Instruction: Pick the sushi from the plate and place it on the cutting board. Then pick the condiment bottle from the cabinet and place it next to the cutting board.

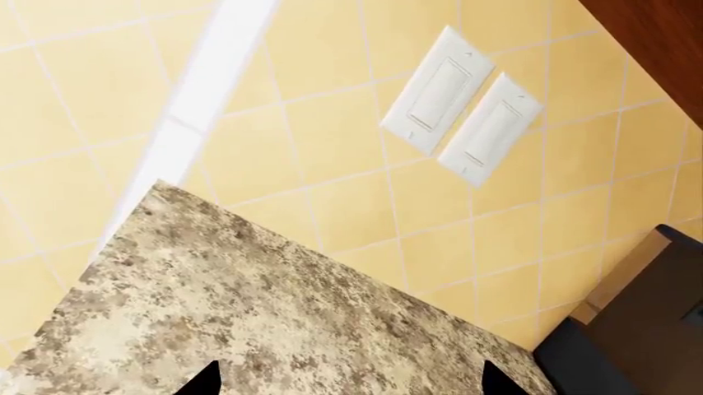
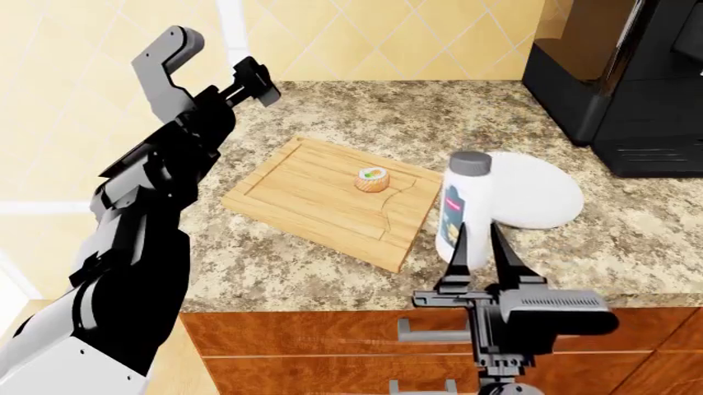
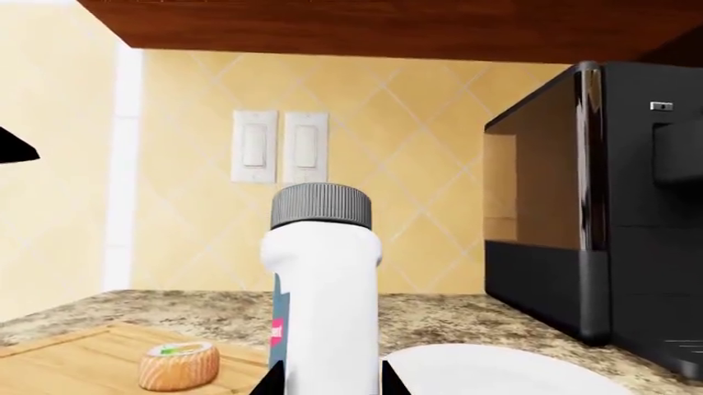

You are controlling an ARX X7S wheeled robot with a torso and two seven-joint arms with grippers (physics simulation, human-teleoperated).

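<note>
— What carries it all?
— A speckled granite countertop (image 2: 275,263) over wooden cabinet fronts.
— And directly on it?
— The cutting board (image 2: 308,202), the plate (image 2: 544,197), the upright condiment bottle (image 2: 462,210) between them (overlapping the plate's edge in view), and a black appliance (image 2: 621,82).

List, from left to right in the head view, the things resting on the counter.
Cutting board → sushi → condiment bottle → plate → black machine.
</note>
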